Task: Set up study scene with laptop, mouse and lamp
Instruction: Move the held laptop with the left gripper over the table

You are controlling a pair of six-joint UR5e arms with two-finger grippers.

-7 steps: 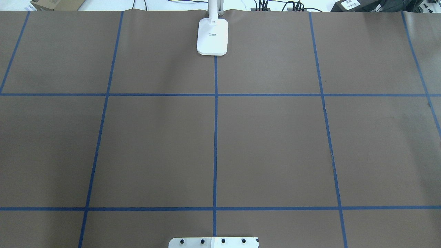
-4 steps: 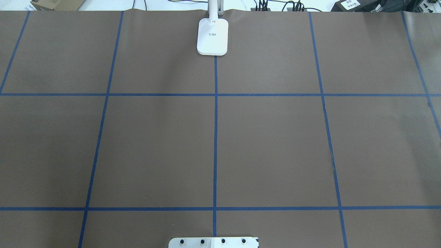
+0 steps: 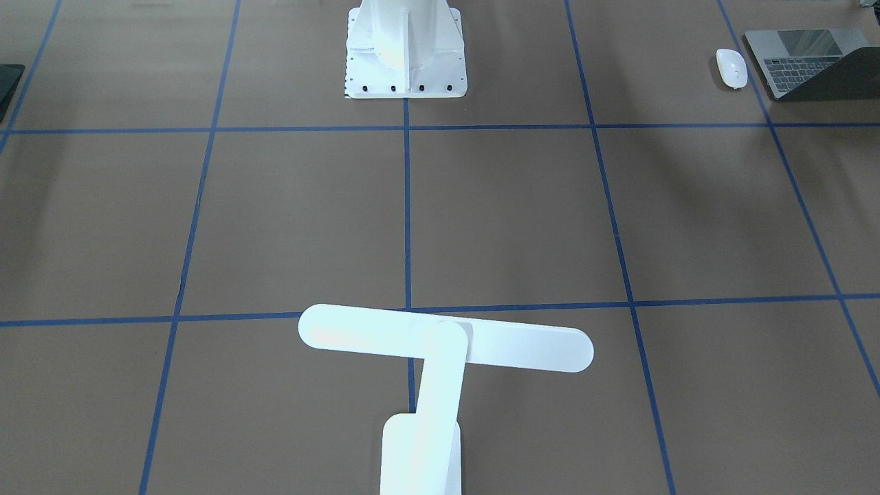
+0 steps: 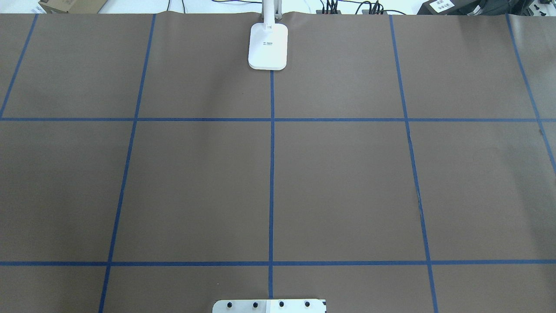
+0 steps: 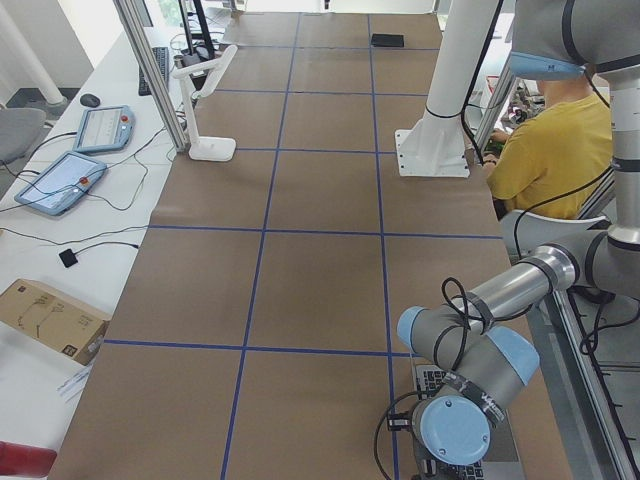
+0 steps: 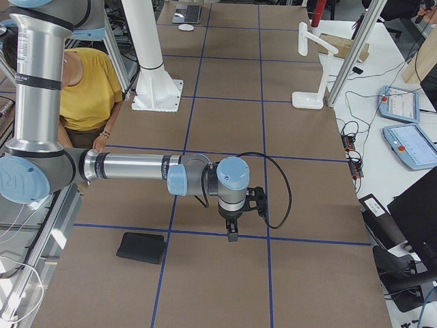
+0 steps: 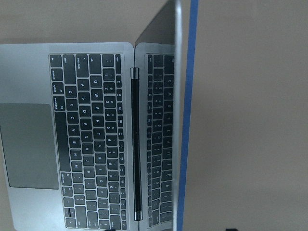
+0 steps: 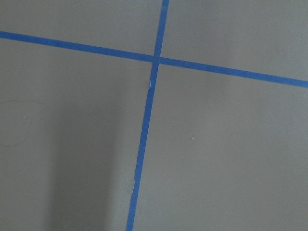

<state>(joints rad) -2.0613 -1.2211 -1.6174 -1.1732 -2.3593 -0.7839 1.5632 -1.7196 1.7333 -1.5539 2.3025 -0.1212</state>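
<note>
Laptop [image 3: 801, 65] sits open at the upper right of the front-facing view, lid raised and dark. The mouse [image 3: 731, 68] is just beside it toward frame centre, not touching. Lamp [image 3: 445, 342] stands at bottom centre of that view and top centre of the overhead view, with its bar head out over the counter [image 4: 347, 182]. The middle of the counter carries none of the three. Left arm [image 5: 470, 345] hangs directly above the laptop; its wrist view looks straight down on the keyboard, trackpad at frame left, lid edge-on along a blue tape line. Its jaws: mostly open; cannot tell, moving or still. Right arm [image 6: 225, 181] points down over a tape crossing, well apart from the task's things and near a black mat [image 6: 141, 247]; its jaws show only from the side, so cannot tell, wide or narrow. Judgement: the step in hand is taking hold of the laptop, with the task barely begun. To do it well, grip the base deck at a side or front edge, not the thin lid, which could fold or tip. Come down square and keep off the keys. Moving it low looks safer than lifting it high. Steer away from the mouse.
</note>
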